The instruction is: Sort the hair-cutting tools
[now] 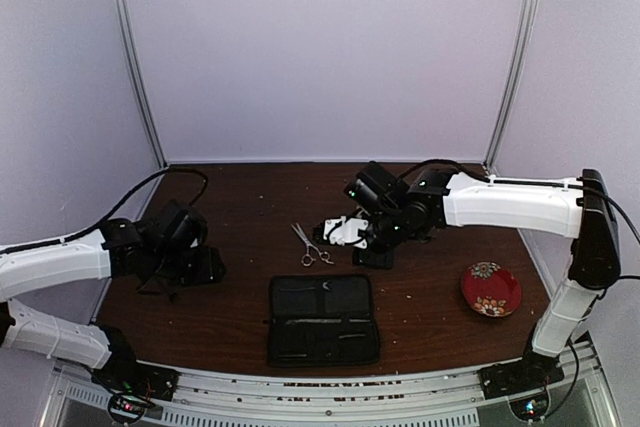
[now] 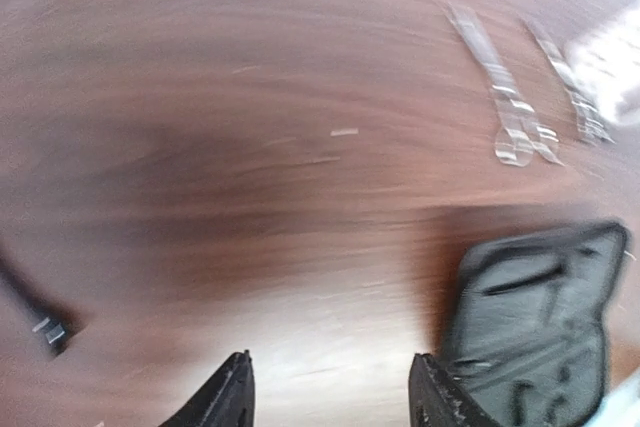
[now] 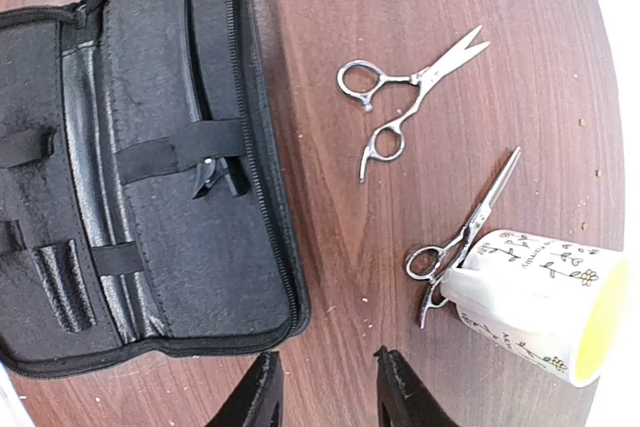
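Observation:
One pair of silver scissors (image 3: 405,87) lies flat on the brown table beside the open black case (image 3: 150,247). A second pair of scissors (image 3: 465,237) lies with one handle against the tipped white mug (image 3: 540,302). A thin black clip (image 3: 205,117) sits under an elastic strap inside the case. My right gripper (image 3: 328,392) hovers open over bare wood between the case and the mug. My left gripper (image 2: 330,397) is open over bare table left of the case (image 2: 535,317); that view is blurred, with the scissors (image 2: 505,87) far ahead.
A red floral plate (image 1: 491,288) sits at the right of the table. The case (image 1: 323,319) lies near the front edge, the mug (image 1: 345,230) and scissors (image 1: 312,245) behind it. A black brush (image 2: 40,317) lies left of my left gripper (image 1: 205,267).

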`<state>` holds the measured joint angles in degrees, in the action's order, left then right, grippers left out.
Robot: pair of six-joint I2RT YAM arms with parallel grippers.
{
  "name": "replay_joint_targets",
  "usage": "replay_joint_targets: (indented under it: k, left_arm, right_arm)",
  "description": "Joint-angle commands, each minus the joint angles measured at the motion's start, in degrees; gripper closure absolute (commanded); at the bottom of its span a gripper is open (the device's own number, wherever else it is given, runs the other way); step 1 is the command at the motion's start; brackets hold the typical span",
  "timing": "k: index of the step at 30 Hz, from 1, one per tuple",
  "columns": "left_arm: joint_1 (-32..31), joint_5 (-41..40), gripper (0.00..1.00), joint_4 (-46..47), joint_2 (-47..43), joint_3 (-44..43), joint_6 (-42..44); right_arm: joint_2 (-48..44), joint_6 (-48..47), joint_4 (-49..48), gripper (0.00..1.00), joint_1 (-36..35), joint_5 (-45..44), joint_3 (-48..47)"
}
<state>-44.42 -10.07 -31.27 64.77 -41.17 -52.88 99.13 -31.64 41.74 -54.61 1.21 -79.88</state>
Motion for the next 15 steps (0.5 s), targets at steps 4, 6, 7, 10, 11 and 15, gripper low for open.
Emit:
replay_joint_targets:
  k: [4, 6, 7, 10, 11, 15]
  left_arm:
    - [4.98, -12.34, 0.52, -14.97, -9.34, 5.62, -13.25]
    - [6.71, -14.08, 0.56, -15.64, -11.21, 6.09, -13.74]
    - [7.82, -14.53, 0.57, -16.45, -11.58, 6.02, -14.13]
    - [12.11, -13.43, 0.57, -16.57, -11.51, 5.70, -12.55]
    - [13.46, -12.88, 0.56, -16.14, -11.01, 5.52, -11.63]
    - [18.84, -9.79, 0.48, -14.80, -7.34, 5.08, -8.54]
  right_arm:
    - [-1.31, -0.54, 1.27, 0.66, -0.06, 2.56, 1.44]
    - [-1.52, -0.55, 1.25, 0.66, -0.11, 3.27, 1.54]
    - [-1.69, -0.53, 1.12, 0.66, -0.06, 3.43, 1.73]
    - [-2.15, -0.77, 0.81, 0.66, -0.10, 3.58, 2.00]
    - [-2.18, -0.86, 0.72, 0.66, -0.14, 3.62, 2.08]
    - [-2.52, -1.15, 0.62, 0.65, -0.14, 3.47, 2.42]
